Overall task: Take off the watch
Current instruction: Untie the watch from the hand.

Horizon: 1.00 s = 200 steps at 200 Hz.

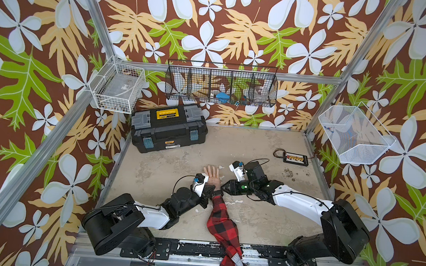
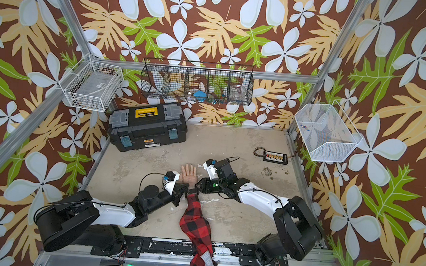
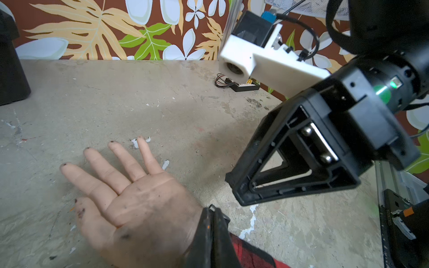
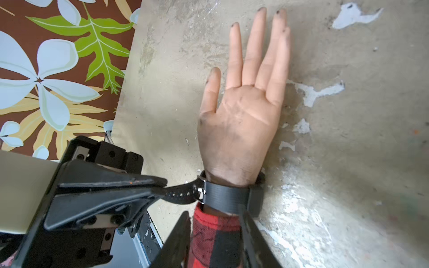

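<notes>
- Watch (image 4: pixel 226 197): all black, strapped round the dummy's wrist between the upturned palm (image 4: pixel 241 116) and the plaid sleeve (image 4: pixel 216 241). The arm lay flat on the desk (image 4: pixel 348 162). The watch sat between the two hands, just left of the right hand (image 4: pixel 214 212).
- Left hand (image 4: pixel 160 188): clenched on the perforated strap tail (image 4: pixel 181 192), which ran nearly straight from that hand's tip to the buckle (image 4: pixel 200 190).
- Right hand: jaws apart, held in the air just right of the watch, not yet round the sleeve or against the watch.
- Handling, as judged: the watch was probably light. Its rubbery strap should bend freely and grip the jaws rather than slip. A hard tug would more likely drag the limp arm across the desk than harm the watch.
- Where to hold, as judged: the tail near its end, as the left hand had it, for folding it back over the buckle to free the prong. Bracing just behind the watch would counter that pull.
- Whether the prong sat in a hole could not be seen.
</notes>
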Each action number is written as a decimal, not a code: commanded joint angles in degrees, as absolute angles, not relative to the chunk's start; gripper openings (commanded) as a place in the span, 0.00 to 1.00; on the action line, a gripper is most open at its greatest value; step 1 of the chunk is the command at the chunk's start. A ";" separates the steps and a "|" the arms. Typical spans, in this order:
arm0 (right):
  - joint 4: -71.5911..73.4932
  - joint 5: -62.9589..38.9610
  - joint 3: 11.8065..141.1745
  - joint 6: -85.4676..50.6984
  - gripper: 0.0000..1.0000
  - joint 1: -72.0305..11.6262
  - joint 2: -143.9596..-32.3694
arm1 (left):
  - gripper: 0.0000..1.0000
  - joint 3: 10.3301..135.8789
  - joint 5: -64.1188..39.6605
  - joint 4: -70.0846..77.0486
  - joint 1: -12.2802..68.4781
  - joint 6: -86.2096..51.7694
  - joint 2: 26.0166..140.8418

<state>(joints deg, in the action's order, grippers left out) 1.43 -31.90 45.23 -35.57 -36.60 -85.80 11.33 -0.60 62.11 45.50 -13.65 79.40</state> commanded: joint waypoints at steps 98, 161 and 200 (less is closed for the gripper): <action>14.71 -45.47 46.49 -42.10 0.05 -36.91 -96.48 | 0.00 9.58 0.48 65.16 45.35 -14.15 79.16; 12.71 -43.01 45.88 -40.66 0.02 -36.96 -99.20 | 0.00 9.39 3.01 61.98 45.26 -15.79 77.36; 11.81 -41.93 45.76 -39.98 0.01 -36.89 -100.35 | 0.00 9.36 4.95 55.28 45.26 -17.19 75.30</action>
